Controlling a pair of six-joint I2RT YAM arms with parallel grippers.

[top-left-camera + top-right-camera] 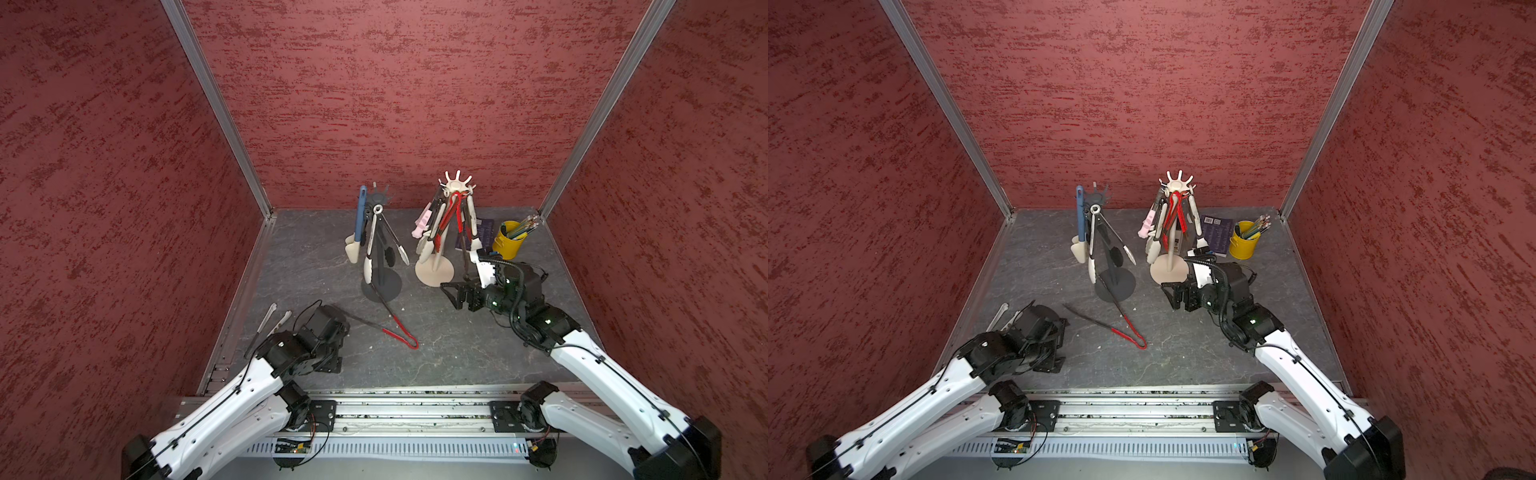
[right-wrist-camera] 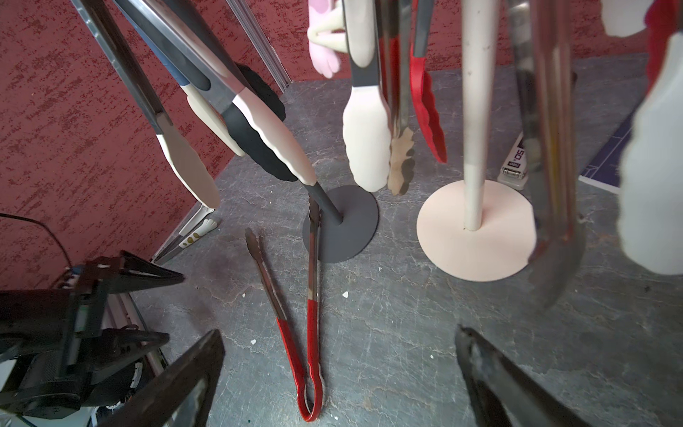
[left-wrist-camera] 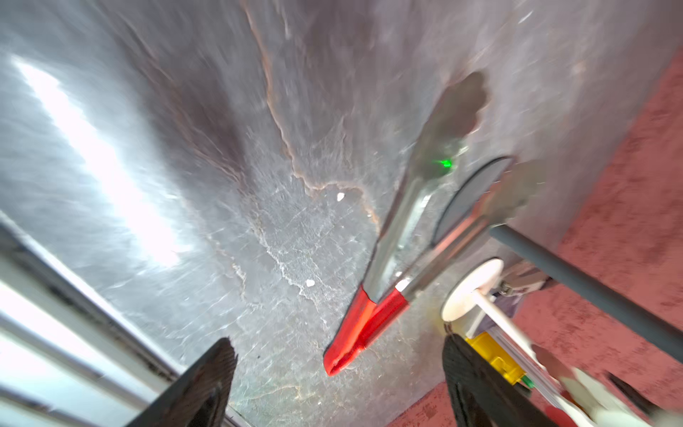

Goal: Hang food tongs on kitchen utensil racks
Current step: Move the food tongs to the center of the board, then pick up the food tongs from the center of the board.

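Red-handled food tongs (image 1: 399, 329) (image 1: 1128, 330) lie spread on the floor, one tip over the dark grey rack's round base (image 1: 388, 286). My left gripper (image 1: 338, 347) (image 3: 338, 340) stands open just left of them; its view is blurred and shows the red handle (image 3: 366, 321) on the floor beyond its fingers. My right gripper (image 1: 451, 296) (image 2: 338, 332) is open and empty beside the cream-white rack's base (image 1: 434, 272), looking down at the red tongs (image 2: 312, 340). Several tongs hang from the dark rack (image 1: 380, 199) and the cream rack (image 1: 457, 185). Another pair of tongs (image 1: 266, 324) lies by the left wall.
A yellow cup of pencils (image 1: 507, 245) and a dark blue booklet (image 1: 1219, 232) sit at the back right. Red walls close in on three sides. A metal rail (image 1: 415, 409) runs along the front. Hanging tongs (image 2: 366, 140) crowd the space near the right wrist.
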